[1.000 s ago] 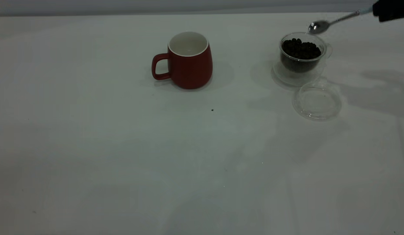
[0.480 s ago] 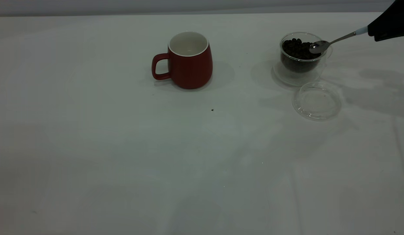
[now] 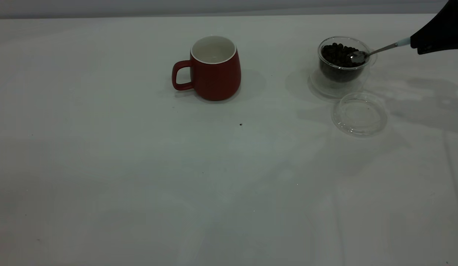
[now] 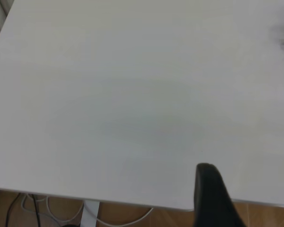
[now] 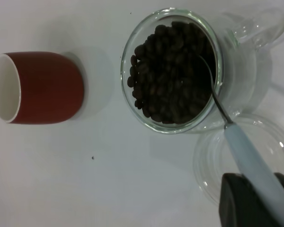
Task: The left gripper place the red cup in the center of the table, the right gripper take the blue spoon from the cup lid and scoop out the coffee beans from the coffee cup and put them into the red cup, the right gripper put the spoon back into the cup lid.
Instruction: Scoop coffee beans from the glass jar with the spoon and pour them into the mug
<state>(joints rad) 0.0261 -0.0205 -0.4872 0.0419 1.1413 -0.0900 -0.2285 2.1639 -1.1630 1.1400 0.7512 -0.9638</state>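
1. Right gripper [image 3: 417,43]: you have it at 2 o'clock on the table [image 3: 140,166], jaws closed on the pale handle of the blue spoon [image 3: 376,50].
2. Blue spoon: its metal bowl is dipped among the coffee beans [image 3: 338,55], with the neck crossing the glass rim on the gripper's side.
3. Coffee cup [image 3: 341,62]: upright at 1 o'clock, well filled with beans, on its own clear glass base [image 3: 317,87].
4. Cup lid [image 3: 359,114]: lying flat just beside the coffee cup, on its 5 o'clock side, with nothing in it.
5. Red cup [image 3: 215,68]: upright near 12 o'clock, well apart from the coffee cup, handle toward 9 o'clock, white inside bare.
6. Left gripper [image 4: 246,208]: only in your left wrist view, over the table's edge; its jaws stand apart, holding nothing.
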